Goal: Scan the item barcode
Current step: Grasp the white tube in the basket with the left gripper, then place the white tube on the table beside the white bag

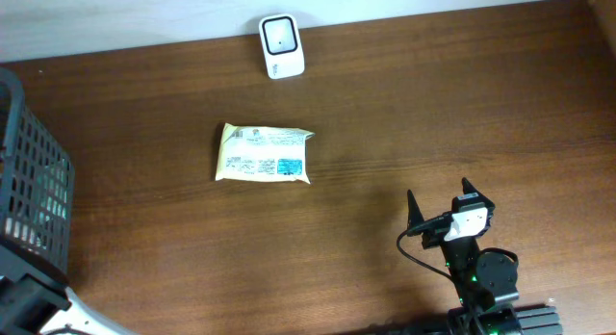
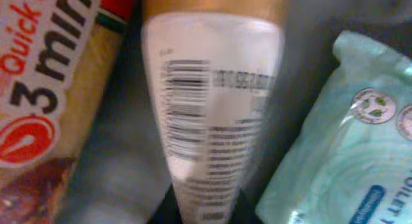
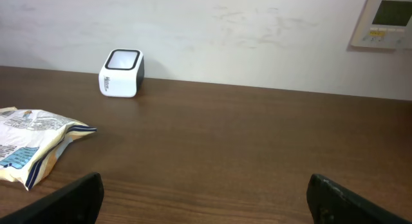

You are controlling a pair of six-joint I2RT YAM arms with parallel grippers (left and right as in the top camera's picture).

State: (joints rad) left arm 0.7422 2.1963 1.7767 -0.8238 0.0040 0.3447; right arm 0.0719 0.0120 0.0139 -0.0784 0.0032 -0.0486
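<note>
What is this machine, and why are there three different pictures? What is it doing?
It is a robot with two arms, and each arm ends in a two-finger gripper. One camera looks down from above. There you see a brown table, a white scanner box, a white packet and a dark basket at the left edge. The right gripper waits with its fingers wide open, holding nothing.

The other two pictures come from small cameras on the wrists. The right one looks across the table at the scanner and the packet. The left one is very close to some packages: the left gripper has closed on a white pouch with a barcode. Beside it lie a tan food packet and a pale green pack.
</note>
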